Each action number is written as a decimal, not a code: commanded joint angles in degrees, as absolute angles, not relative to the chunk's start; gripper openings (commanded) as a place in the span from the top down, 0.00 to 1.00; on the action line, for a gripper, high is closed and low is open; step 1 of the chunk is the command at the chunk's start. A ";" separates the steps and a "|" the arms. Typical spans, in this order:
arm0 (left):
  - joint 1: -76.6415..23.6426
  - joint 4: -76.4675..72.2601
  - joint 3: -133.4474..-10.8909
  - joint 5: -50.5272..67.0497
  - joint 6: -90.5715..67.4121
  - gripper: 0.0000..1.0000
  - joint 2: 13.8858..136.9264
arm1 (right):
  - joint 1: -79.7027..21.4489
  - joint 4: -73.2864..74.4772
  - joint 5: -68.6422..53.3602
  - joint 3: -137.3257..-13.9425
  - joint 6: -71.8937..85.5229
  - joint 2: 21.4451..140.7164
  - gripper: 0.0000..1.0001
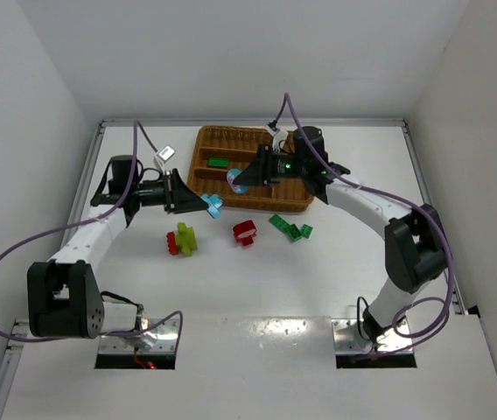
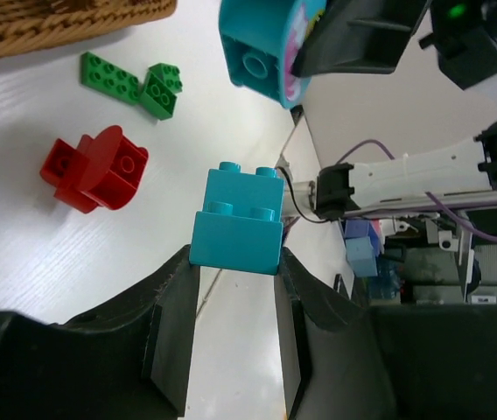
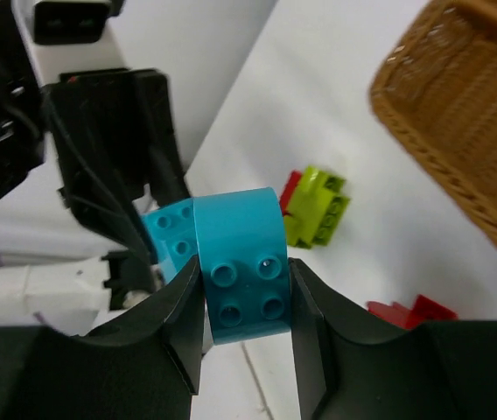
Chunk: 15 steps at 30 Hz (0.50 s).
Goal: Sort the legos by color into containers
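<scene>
From above, you are seeing the brown woven wicker tray (image 1: 231,131) lying at the far side of the white table (image 1: 353,262), with one green brick (image 1: 218,161) sitting in a long slot. The left gripper (image 1: 206,204) and right gripper (image 1: 238,181) are meeting just off the tray's near left corner, each carrying something light blue. On the table nearer you, a lime-yellow brick (image 1: 185,237), a red brick (image 1: 245,232) and a pair of green plates (image 1: 290,228) are lying apart from one another.

The left wrist camera is giving you the detail. The left gripper (image 2: 237,262) has its black fingers (image 2: 174,324) clamped on a stepped light-blue brick (image 2: 235,223), glossy and with its studs up. Just beyond it, the right gripper (image 2: 353,35) is holding a round blue piece (image 2: 253,48), showing its hollow underside and a pink printed edge. The red brick (image 2: 95,166) and studded green plates (image 2: 130,83) are resting on the table.

From the right wrist, you are seeing the right gripper (image 3: 244,271) squeezing the round blue piece (image 3: 240,262) on its curved sides, four studs facing the lens. The stepped light-blue brick (image 3: 170,232) is just behind it. The lime-yellow brick (image 3: 318,206) is lying beyond, tight against a small red part.
</scene>
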<state>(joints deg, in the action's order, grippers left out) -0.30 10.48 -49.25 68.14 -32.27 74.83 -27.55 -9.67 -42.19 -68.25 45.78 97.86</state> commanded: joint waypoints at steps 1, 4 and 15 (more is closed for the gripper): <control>0.53 7.56 -51.93 66.45 -33.83 1.00 74.88 | -27.51 -1.79 -32.20 -71.36 40.70 95.80 0.84; 1.05 7.04 -53.00 63.38 -34.72 1.00 76.28 | -27.51 5.68 -22.63 -74.79 38.95 96.42 0.86; -1.32 12.39 -71.52 38.33 -39.98 1.00 93.93 | -27.51 16.60 -5.37 -78.93 35.87 96.94 0.86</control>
<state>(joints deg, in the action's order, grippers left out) -0.43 11.81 -64.82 48.71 -37.98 88.29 -27.51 13.21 -11.97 -76.90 37.58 97.93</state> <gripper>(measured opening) 0.415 0.383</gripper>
